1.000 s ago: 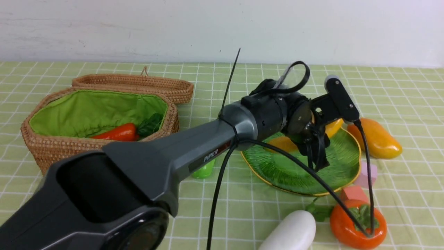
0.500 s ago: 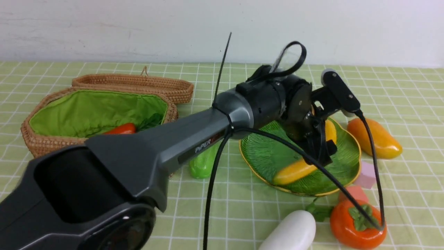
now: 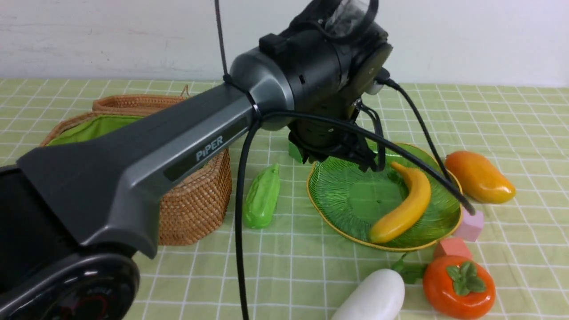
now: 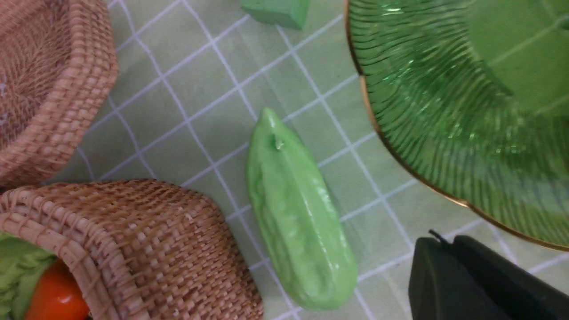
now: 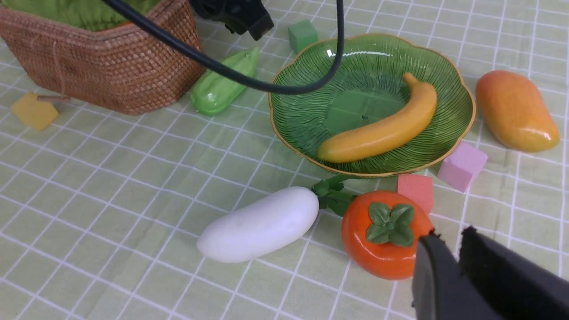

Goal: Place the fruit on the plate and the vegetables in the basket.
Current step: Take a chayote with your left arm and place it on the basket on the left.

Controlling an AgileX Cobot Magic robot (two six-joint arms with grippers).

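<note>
The yellow banana (image 3: 402, 204) lies in the green plate (image 3: 342, 200). My left gripper (image 4: 444, 242) is shut and empty, raised above the cloth between the plate (image 4: 444, 111) and the light green gourd (image 4: 298, 222). The gourd (image 3: 262, 202) lies between the wicker basket (image 3: 195, 209) and the plate. The red-orange vegetable (image 4: 55, 298) sits in the basket. The mango (image 3: 480, 178) lies right of the plate. The persimmon (image 5: 384, 233) and white radish (image 5: 260, 224) lie in front of it. My right gripper (image 5: 449, 238) is part open and empty beside the persimmon. The eggplant is out of view.
My left arm (image 3: 213, 142) crosses the front view and hides most of the basket. A pink cube (image 3: 469, 226) and a red cube (image 3: 451, 248) sit by the plate's near right rim. A green cube (image 5: 302, 35) lies behind the plate, a yellow cube (image 5: 33, 111) by the basket.
My left gripper let go of the banana over the plate, then rose and swung left and back. The banana now lies in the plate.
</note>
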